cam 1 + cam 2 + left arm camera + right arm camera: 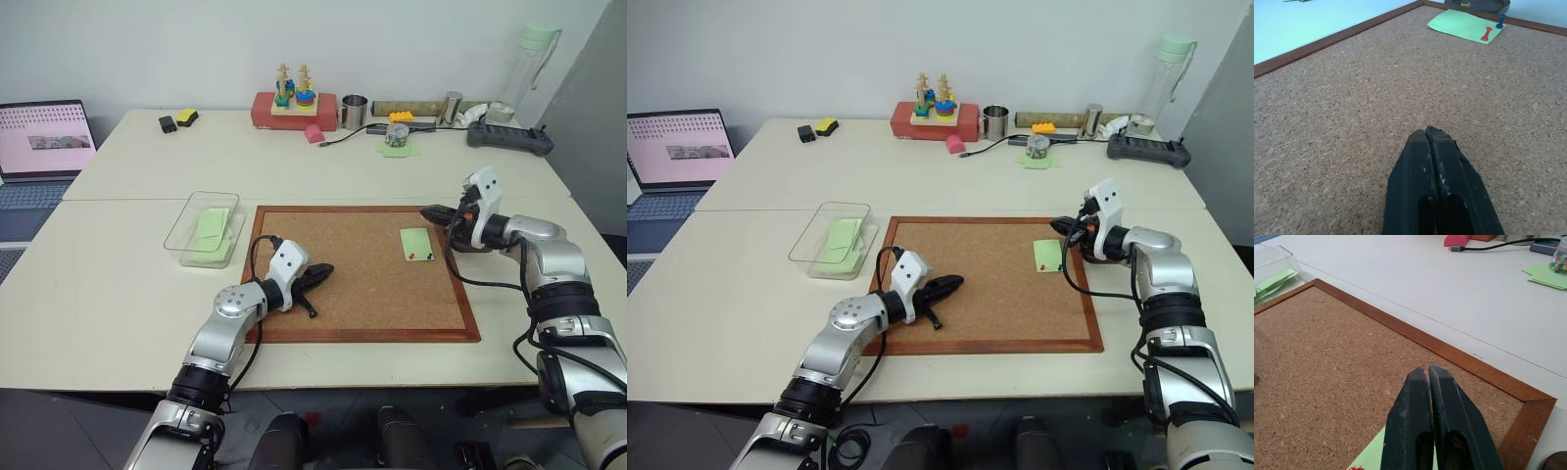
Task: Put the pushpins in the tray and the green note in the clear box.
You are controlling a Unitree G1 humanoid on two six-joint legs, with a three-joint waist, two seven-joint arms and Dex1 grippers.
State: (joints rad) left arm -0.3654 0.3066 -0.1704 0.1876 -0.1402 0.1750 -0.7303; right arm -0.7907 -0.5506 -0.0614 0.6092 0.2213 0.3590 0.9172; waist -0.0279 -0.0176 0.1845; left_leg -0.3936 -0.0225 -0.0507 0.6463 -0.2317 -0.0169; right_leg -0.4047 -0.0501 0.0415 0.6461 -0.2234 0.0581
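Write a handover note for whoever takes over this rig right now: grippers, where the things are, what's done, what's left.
Left gripper: shut, empty, over the cork board.
Right gripper: shut, empty, above the board's right edge beside the green note.
Note lies on the board with both pushpins on it.
Tray: just beyond the board.
Clear box: left of the board, green slips already inside.
Left: pins to tray, note to box.

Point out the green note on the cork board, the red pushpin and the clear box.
green note point(415, 241): left eye view, middle of the paper.
red pushpin point(1486, 34): left wrist view, its red body, lying on the note.
clear box point(188, 223): left eye view, its left wall.
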